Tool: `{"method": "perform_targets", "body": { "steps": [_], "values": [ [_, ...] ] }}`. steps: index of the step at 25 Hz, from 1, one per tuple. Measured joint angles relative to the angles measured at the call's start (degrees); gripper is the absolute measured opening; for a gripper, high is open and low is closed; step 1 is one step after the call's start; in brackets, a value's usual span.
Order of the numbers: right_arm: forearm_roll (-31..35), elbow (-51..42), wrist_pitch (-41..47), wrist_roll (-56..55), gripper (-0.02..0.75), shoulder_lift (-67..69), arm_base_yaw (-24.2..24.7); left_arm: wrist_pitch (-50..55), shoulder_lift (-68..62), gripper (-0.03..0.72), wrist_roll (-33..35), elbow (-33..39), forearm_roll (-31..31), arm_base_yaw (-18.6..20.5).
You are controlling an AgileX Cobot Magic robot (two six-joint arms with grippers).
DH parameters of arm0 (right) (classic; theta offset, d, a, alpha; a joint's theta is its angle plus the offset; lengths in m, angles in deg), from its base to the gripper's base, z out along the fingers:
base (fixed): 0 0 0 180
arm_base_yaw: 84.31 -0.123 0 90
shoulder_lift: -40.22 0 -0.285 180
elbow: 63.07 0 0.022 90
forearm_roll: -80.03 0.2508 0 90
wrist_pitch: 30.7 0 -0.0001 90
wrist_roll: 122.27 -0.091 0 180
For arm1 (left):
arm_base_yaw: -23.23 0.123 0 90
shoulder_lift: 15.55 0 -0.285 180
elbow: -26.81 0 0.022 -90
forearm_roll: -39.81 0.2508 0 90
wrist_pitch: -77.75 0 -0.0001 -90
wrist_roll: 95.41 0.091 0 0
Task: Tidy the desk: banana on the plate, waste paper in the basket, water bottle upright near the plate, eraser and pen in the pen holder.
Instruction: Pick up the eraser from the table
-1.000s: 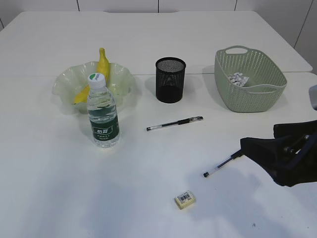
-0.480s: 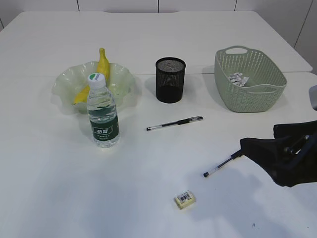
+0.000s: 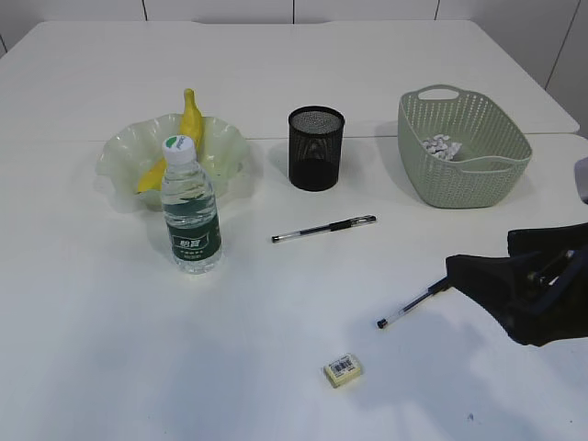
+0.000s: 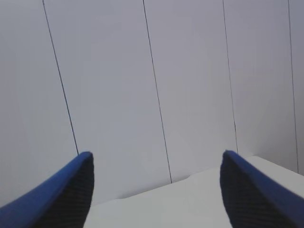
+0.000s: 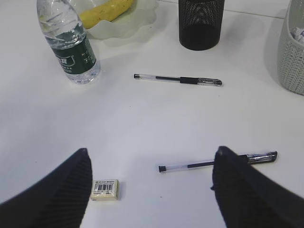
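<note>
The banana [image 3: 188,124] lies in the pale-green plate [image 3: 119,158], and the water bottle [image 3: 191,209] stands upright just in front of it. The waste paper [image 3: 441,145] rests inside the sage basket [image 3: 464,152]. One pen [image 3: 323,229] lies in front of the black mesh pen holder [image 3: 316,147]; a second pen [image 3: 411,307] and the eraser [image 3: 343,369] lie nearer the front. My right gripper [image 5: 151,159] hovers open above the desk, with the eraser [image 5: 104,188] by its left finger and the second pen [image 5: 209,164] by its right. My left gripper [image 4: 156,159] is open, empty, facing a wall.
The white desk [image 3: 110,322] stretches bare at the front left. A seam between two tabletops runs behind the plate and pen holder. The right arm [image 3: 542,285] fills the right edge of the exterior view; the left arm does not show there.
</note>
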Motion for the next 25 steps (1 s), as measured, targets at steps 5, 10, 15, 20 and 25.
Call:
{"method": "perform_targets", "body": {
  "steps": [5,10,15,20,25],
  "values": [
    [0.0,0.0,0.0,-0.1,0.585,0.0,0.0,0.0,2.3,0.589,-0.1,0.0,0.0,0.0],
    [0.0,0.0,0.0,-0.1,0.585,0.0,0.0,0.0,3.5,0.589,-0.1,0.0,0.0,0.0],
    [0.0,0.0,0.2,-0.1,0.585,0.0,0.0,0.0,3.5,0.589,-0.1,0.0,-0.1,0.0],
    [0.0,0.0,1.1,-0.1,0.585,0.0,0.0,1.6,3.5,0.589,-0.1,0.0,-0.1,0.0],
    [0.0,0.0,2.0,-0.1,0.585,0.0,0.0,3.1,3.5,0.589,-0.1,0.0,-0.1,0.0]
  ]
}}
